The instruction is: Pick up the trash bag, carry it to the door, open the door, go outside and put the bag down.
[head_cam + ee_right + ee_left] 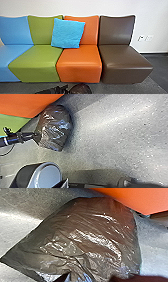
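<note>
At the bottom edge of the head view, my left gripper (63, 89) reaches the dark, shiny trash bag (80, 89). The right wrist view shows the left gripper (35, 135) from the side, shut on the gathered end of the trash bag (56, 129). Wrinkled brown-grey plastic of the bag (97, 238) shows large in the left wrist view, its folds drawn together near the camera. Whether the bag touches the floor I cannot tell. The state of my right gripper cannot be made out.
A row of low seats stands against the white wall: blue (15, 30), green (37, 60), orange (80, 62) and brown (122, 58). A light-blue cushion (68, 33) leans on the green and orange backrests. Grey floor (120, 139) extends beside the bag.
</note>
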